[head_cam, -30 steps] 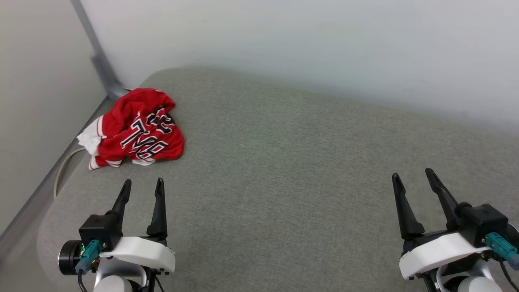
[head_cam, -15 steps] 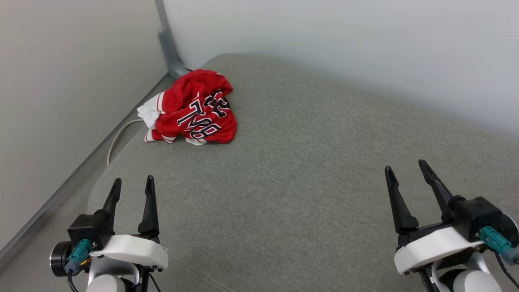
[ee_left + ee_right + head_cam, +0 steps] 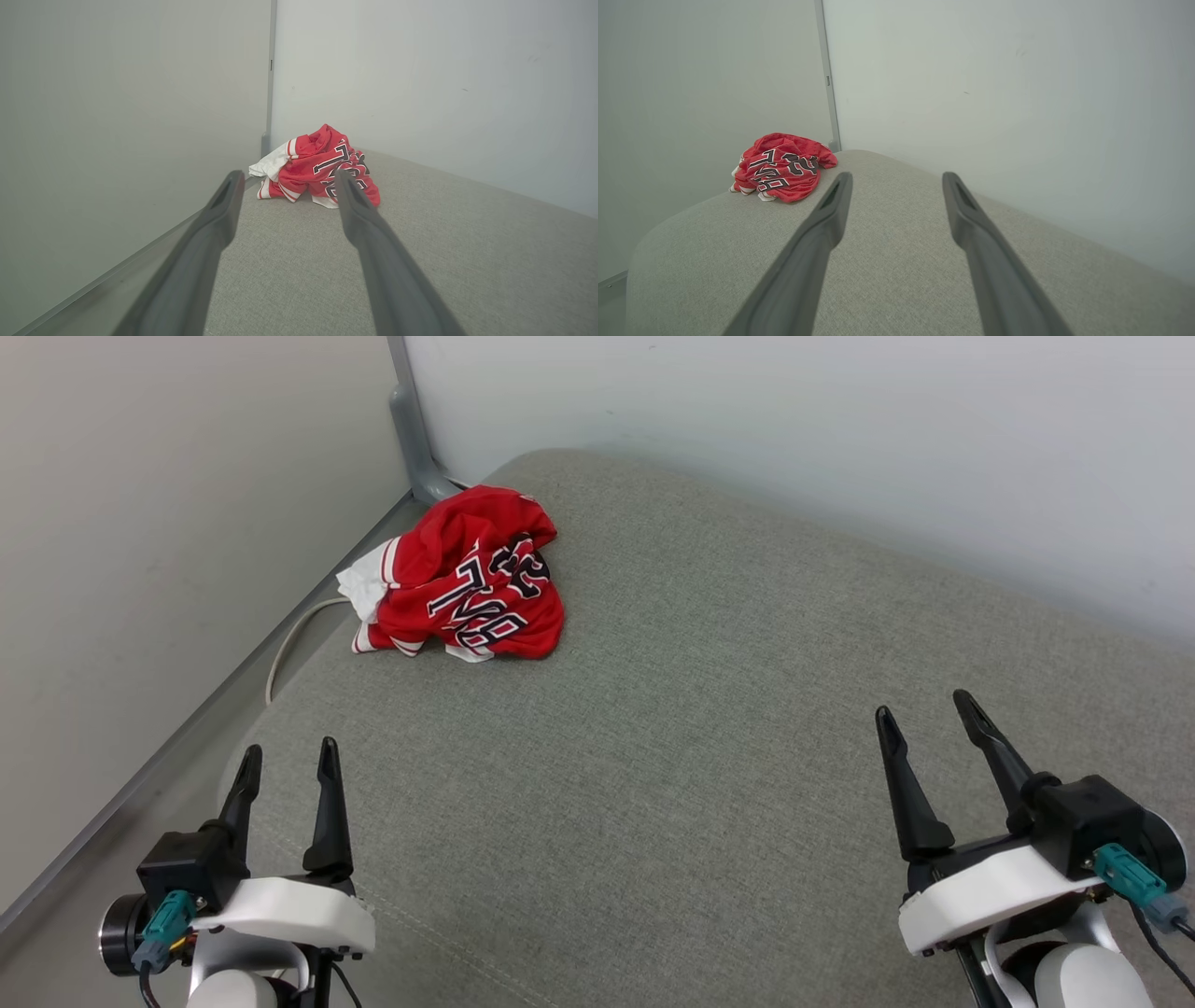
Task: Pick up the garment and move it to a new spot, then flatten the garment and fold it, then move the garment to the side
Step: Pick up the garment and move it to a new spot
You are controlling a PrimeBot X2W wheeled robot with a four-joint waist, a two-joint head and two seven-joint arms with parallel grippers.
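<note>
One soft, light heap is all there is to lift: the garment (image 3: pixel 462 581) looks like thin jersey cloth, limp rather than stiff, so it will likely sag and trail from whatever point is pinched, and nothing about it seems fragile. The weave may be a little slick, so a pinch on a single thin layer could slip. A firmer hold probably lies on a raised fold at the top of the mound, or on the striped hem that sticks out at its near left side, where the edge looks doubled. Taking two separated points, one per gripper, would probably help it open out when lifted instead of hanging as a knot. It is a red shirt crumpled into a rounded pile, with a white sleeve poking out toward the left wall, red-and-white stripe trim along the lower edge, and black white-outlined letters twisted across the upper face, too creased to read in full. It lies at the far left corner of the grey cushion (image 3: pixel 709 709), close to the edge and to the grey post (image 3: pixel 411 439) in the corner, with a white cable (image 3: pixel 285 649) running down beside that edge. The left gripper (image 3: pixel 288 749) and the right gripper (image 3: pixel 922 705) both hover over the near part of the cushion with fingers spread and nothing between them, well apart from the shirt; the left one points toward it.
</note>
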